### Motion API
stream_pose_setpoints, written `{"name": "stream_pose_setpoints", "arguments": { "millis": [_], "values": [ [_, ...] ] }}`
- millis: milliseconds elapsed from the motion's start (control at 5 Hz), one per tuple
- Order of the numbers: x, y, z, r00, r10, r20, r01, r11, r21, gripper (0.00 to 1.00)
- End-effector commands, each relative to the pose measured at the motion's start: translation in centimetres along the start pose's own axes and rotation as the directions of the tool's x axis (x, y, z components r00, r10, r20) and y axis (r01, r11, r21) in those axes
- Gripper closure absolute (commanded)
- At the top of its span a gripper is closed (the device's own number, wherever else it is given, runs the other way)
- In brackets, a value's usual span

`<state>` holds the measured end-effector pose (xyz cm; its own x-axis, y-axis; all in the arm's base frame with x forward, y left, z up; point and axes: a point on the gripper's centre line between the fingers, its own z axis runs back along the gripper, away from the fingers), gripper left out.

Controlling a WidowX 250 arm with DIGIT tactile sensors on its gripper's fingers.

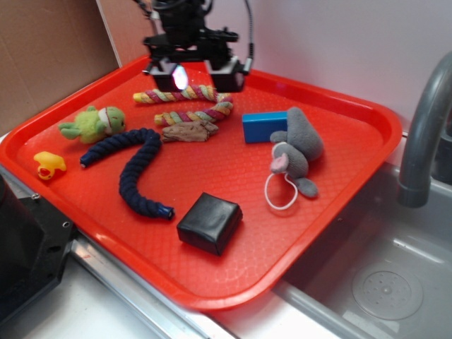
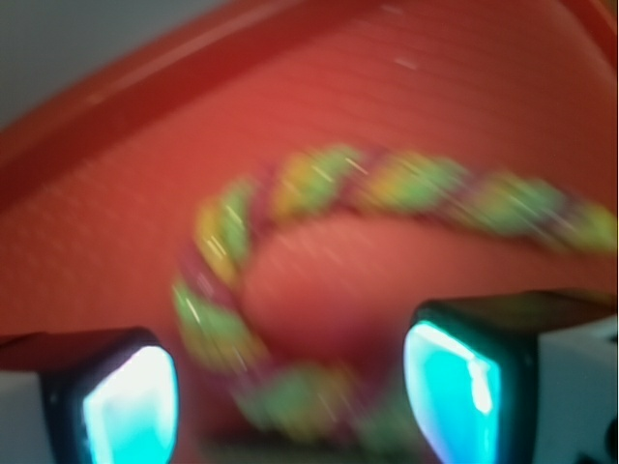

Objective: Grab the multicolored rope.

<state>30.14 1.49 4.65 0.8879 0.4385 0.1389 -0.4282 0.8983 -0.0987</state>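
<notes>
The multicolored rope lies bent in a hook at the back of the red tray. In the blurred wrist view the multicolored rope curves from the right edge round to the lower middle, between my fingers. My gripper hangs just above the rope's upper strand, open, its two lit pads wide apart. In the wrist view my gripper holds nothing; the rope's lower end shows in the gap between the pads, apart from both.
A dark navy rope lies in the tray's left middle. Around it are a green plush, a yellow duck, a brown piece, a blue block, a grey plush mouse and a black block. A sink and faucet stand at the right.
</notes>
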Motion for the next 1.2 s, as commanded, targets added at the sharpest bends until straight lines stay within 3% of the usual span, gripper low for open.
{"name": "stream_pose_setpoints", "arguments": {
  "millis": [0,200,400,600,800,1000],
  "values": [
    [1.7,-1.4,-2.5,0.999,-0.051,-0.014,0.051,0.999,0.016,0.00],
    [0.6,-0.6,-2.3,0.998,-0.051,-0.027,0.052,0.998,0.025,1.00],
    [-0.7,0.1,-1.6,0.997,-0.049,-0.054,0.052,0.996,0.069,1.00],
    [-2.2,1.4,2.1,0.982,-0.137,-0.126,0.142,0.990,0.025,1.00],
    [-2.8,3.1,7.4,0.963,-0.227,-0.146,0.229,0.973,-0.006,1.00],
    [-3.4,3.7,12.5,0.955,-0.267,-0.126,0.268,0.963,-0.014,1.00]
  ]
}}
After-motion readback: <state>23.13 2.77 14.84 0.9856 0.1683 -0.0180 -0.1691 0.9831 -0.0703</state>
